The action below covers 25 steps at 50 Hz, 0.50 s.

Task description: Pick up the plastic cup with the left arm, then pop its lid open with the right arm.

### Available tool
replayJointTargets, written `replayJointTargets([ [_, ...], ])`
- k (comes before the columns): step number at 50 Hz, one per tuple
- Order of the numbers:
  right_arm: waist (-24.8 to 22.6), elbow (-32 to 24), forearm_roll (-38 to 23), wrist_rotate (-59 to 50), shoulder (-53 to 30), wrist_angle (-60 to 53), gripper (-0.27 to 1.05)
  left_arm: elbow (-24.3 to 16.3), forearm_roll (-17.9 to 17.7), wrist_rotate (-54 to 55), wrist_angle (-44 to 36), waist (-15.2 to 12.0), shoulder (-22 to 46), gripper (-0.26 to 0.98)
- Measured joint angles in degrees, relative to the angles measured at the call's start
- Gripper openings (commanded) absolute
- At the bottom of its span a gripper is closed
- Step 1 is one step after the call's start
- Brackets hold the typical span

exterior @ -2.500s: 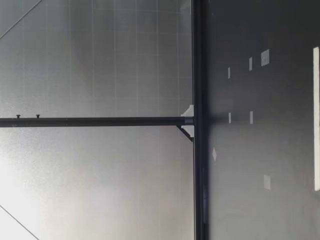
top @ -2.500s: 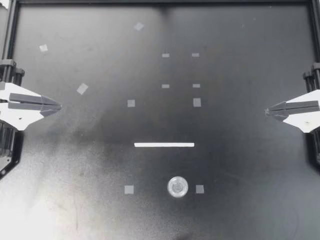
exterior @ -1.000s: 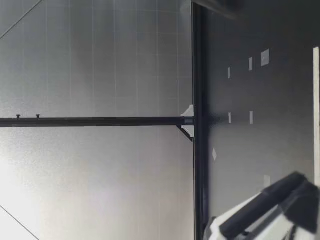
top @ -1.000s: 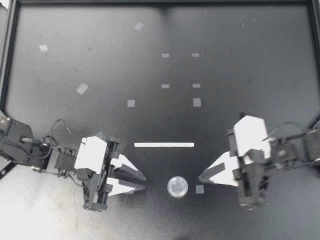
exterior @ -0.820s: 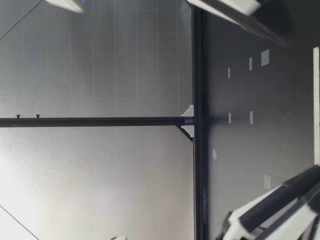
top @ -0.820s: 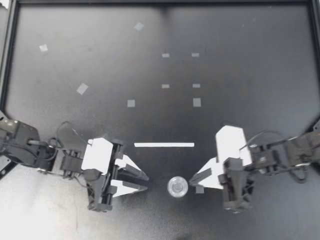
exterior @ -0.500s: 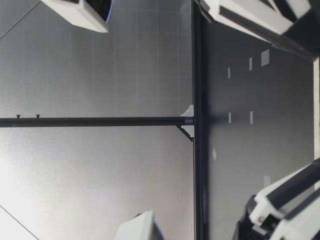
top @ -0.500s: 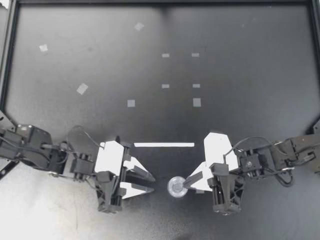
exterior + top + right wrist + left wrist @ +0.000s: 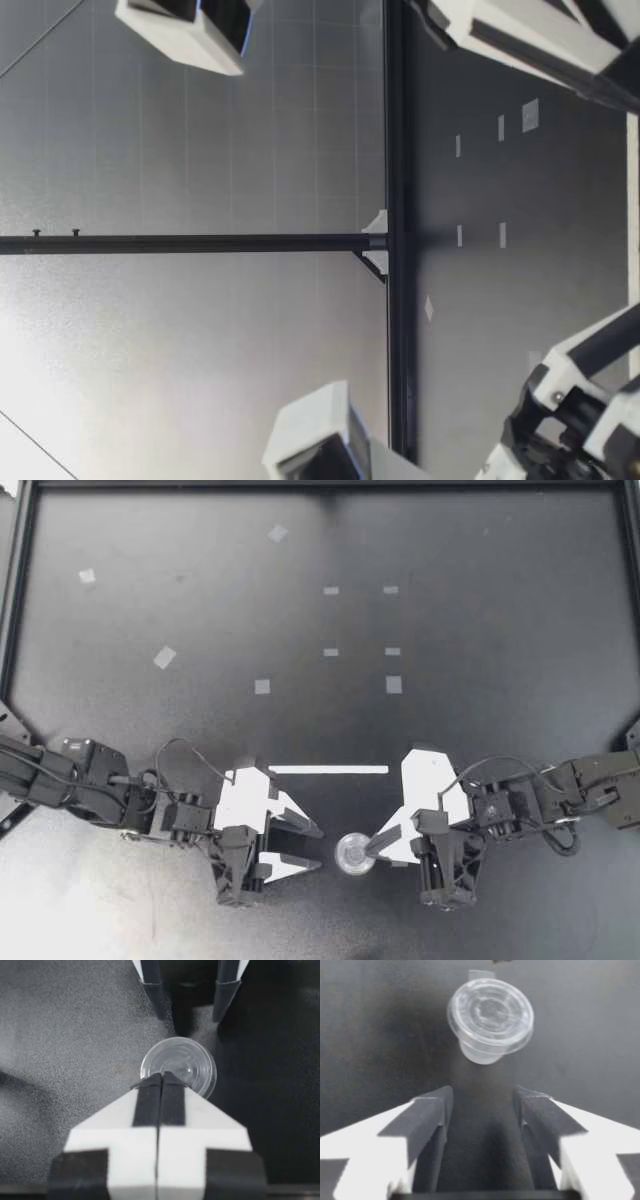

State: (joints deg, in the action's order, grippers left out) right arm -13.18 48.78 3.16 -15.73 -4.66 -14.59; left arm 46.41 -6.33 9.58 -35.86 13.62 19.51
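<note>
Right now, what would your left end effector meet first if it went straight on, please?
Probably the small clear cup, just ahead of my left end effector, whose fingers are open; height is hard to judge.

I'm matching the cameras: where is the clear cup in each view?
Top: cup between left hand and right hand.
Low: not in it.
Left wrist: cup ahead of open fingers.
Right wrist: cup at shut fingertips.
Shared landmark: left hand, beyond the cup in the right wrist view.

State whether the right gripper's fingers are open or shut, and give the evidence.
Shut: the right gripper has both fingers pressed together with no gap, tips beside the clear cup.
</note>
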Motion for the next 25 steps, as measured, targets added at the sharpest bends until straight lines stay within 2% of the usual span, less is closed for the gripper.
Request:
replayJointTargets([
  [25, 0.0, 0.0, 0.0, -2.3, -3.0, -1.3, -0.09, -4.7, -0.2, -1.5, 0.5, 0.0, 3.3, 0.53],
])
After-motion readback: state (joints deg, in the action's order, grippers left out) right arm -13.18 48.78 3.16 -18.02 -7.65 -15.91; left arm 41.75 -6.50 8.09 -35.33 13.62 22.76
